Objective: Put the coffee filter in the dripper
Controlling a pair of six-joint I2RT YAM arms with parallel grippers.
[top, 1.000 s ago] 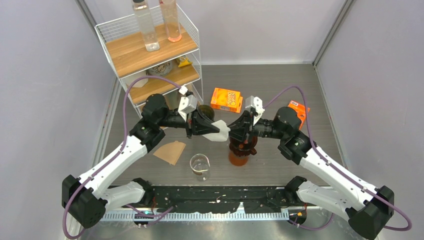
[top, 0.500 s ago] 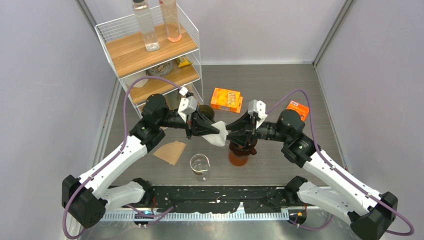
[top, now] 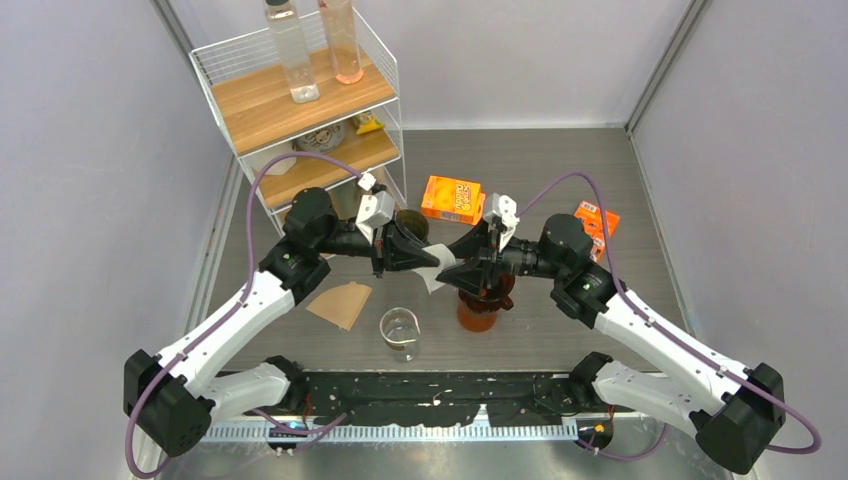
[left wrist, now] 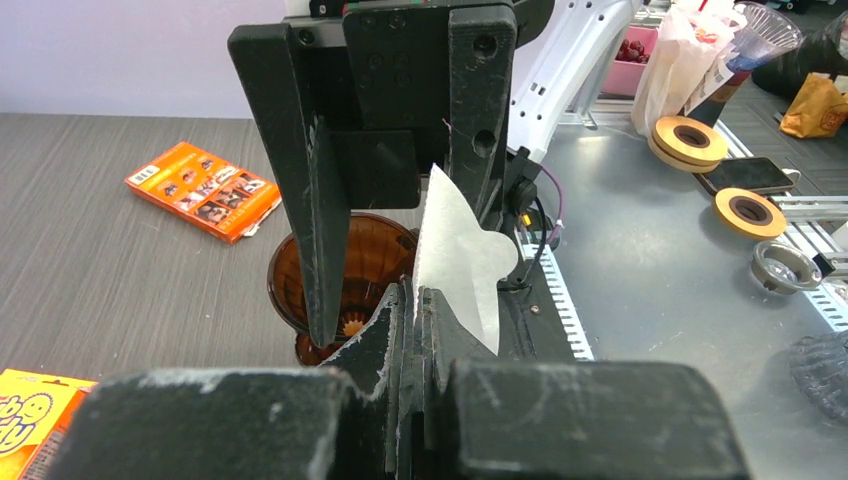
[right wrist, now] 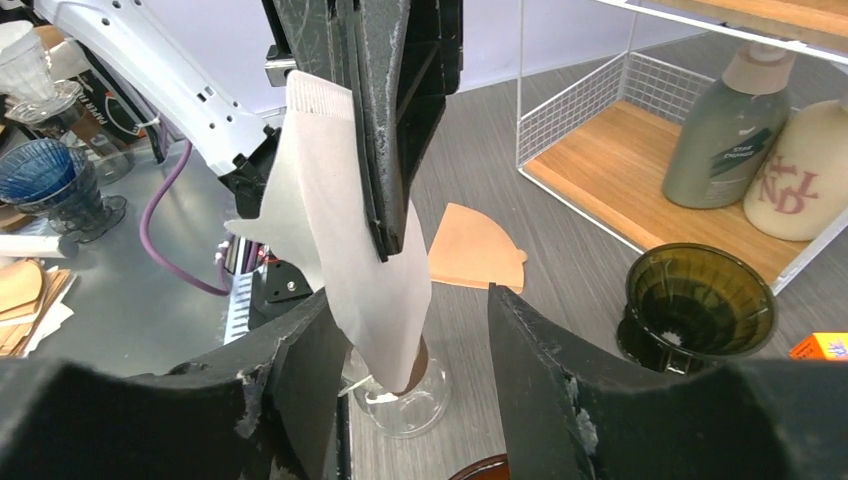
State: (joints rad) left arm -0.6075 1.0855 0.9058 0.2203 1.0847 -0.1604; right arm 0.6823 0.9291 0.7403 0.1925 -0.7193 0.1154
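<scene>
Holding entry: white coffee filter [left wrist: 462, 255], folded flat, pinched at one edge by the left jaws, which are clamped tight on the paper. Location: in the air, near the amber dripper [left wrist: 365, 270] but not in it. The right jaws are parted to a middling gap, one finger on each side of the hanging sheet; whether they touch it cannot be told.

Hazards, as judged:
- Right jaws closing across the flat fold would crease or tear the paper.
- Left jaws letting go before the right has a hold would drop the sheet onto the bench [top: 560, 330], beside the cone.
- A filter set down unopened would lie across the rim and not seat.
- Either arm pushing low could tip the dripper off the amber vessel [top: 477, 316] beneath it.

Containers:
- Amber dripper: empty, drain hole visible.
- Amber vessel: contents hidden.
- Glass beaker [top: 400, 331]: a brownish trace at the base, nature unclear.
- Dark dripper [right wrist: 697, 300]: empty, on the bench beside the wire shelf [top: 225, 60].
- Wire shelf, top tier: two tall bottles [top: 292, 55], one clear, one pinkish. Lower tier: two squat bottles [right wrist: 722, 130].

Loose: one brown filter [top: 342, 303], flat on the bench.
</scene>
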